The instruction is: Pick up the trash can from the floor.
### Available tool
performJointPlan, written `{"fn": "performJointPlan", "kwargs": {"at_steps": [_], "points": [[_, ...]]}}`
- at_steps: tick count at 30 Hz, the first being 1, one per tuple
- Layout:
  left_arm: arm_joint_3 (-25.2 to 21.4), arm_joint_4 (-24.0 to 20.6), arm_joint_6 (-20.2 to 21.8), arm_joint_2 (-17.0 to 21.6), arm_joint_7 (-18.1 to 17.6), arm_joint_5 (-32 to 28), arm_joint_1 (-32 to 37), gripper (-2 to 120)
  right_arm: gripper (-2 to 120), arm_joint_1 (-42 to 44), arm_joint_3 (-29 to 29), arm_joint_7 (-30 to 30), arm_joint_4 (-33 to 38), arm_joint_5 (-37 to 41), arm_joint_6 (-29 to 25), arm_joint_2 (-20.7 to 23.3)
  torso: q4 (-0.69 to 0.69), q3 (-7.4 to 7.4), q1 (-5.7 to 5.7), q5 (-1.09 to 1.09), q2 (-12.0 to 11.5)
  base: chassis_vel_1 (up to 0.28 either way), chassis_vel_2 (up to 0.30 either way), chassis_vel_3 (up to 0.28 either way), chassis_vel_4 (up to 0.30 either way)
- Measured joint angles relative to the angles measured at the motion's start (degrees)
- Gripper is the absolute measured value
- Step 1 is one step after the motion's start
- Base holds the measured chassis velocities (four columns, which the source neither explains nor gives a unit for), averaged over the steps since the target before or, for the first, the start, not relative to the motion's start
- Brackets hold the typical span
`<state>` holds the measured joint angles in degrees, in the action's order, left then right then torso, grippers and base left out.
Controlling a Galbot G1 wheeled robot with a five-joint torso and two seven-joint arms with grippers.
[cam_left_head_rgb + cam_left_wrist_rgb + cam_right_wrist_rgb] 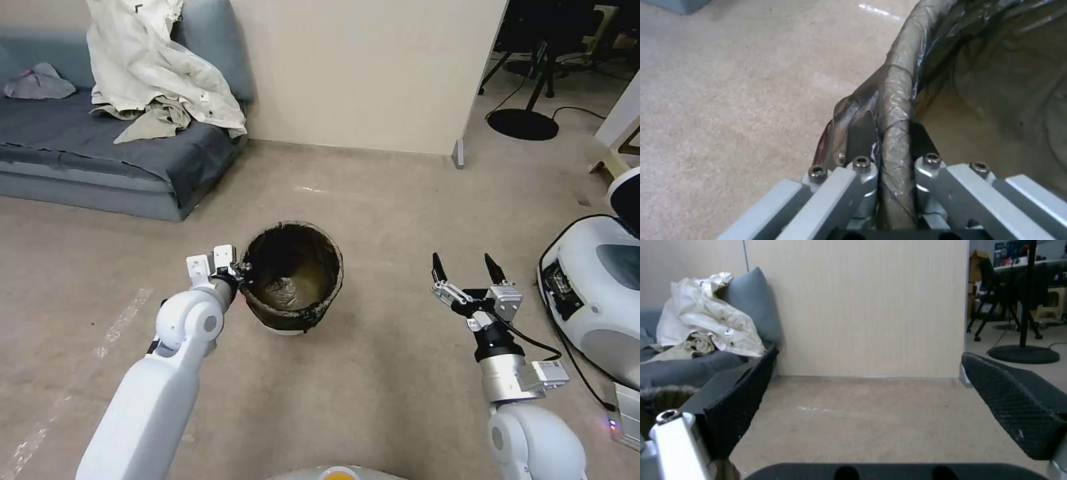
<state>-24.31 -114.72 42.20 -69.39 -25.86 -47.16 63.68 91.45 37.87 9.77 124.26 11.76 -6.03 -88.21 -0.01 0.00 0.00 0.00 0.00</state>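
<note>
So the trash can [293, 280] is being lifted upright off the floor [373, 220], out in the open in front of the robot, with the dark bag folded over its rim and a bit of white base showing underneath. The left gripper [241, 270] is pinching the rim on the can's left side; in the left wrist view its 2 fingers [861, 133] are squeezing the bag-covered rim [898, 110] between them, 1 outside the can and 1 inside. The right gripper [467, 270] is hovering well off to the can's right with its 2 black fingers spread wide, holding nothing. A grey sofa [100, 153] with a crumpled white jacket [153, 67] is sitting back left against the wall.
</note>
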Motion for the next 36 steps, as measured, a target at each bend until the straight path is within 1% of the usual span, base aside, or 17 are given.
{"fn": "performJointPlan", "kwargs": {"at_steps": [3,5,8,12,36], "points": [[-1.55,-2.83,-0.01,0.96,-0.45,-1.78,1.48,3,100,0.21,0.14,0.01,0.22,0.10,0.00,0.24,0.00,0.00,0.00,0.00,0.00,0.000,0.000,0.000,0.000],[-1.92,-3.34,-0.01,1.17,-0.55,-2.16,1.79,3,100,0.22,0.16,0.01,0.26,0.12,0.00,0.28,0.00,0.00,0.00,0.00,0.00,0.000,0.000,0.000,0.000],[-3.77,-5.98,-0.02,2.22,-0.94,-4.22,3.19,3,100,0.21,0.20,0.01,0.45,0.21,0.06,0.34,0.01,0.00,0.00,0.00,0.00,0.000,0.000,0.000,0.000],[-5.26,-7.43,-0.05,2.90,-1.21,-5.85,4.04,3,100,0.07,0.18,0.01,0.49,0.23,0.16,0.38,0.01,0.00,0.00,0.00,0.00,0.000,0.000,0.000,0.000],[-4.81,-7.10,-0.06,3.05,-1.18,-6.06,4.35,3,100,-0.35,0.15,0.11,-0.42,0.21,0.20,0.20,0.00,0.00,0.00,0.00,0.00,0.000,0.000,0.000,0.000]]}}
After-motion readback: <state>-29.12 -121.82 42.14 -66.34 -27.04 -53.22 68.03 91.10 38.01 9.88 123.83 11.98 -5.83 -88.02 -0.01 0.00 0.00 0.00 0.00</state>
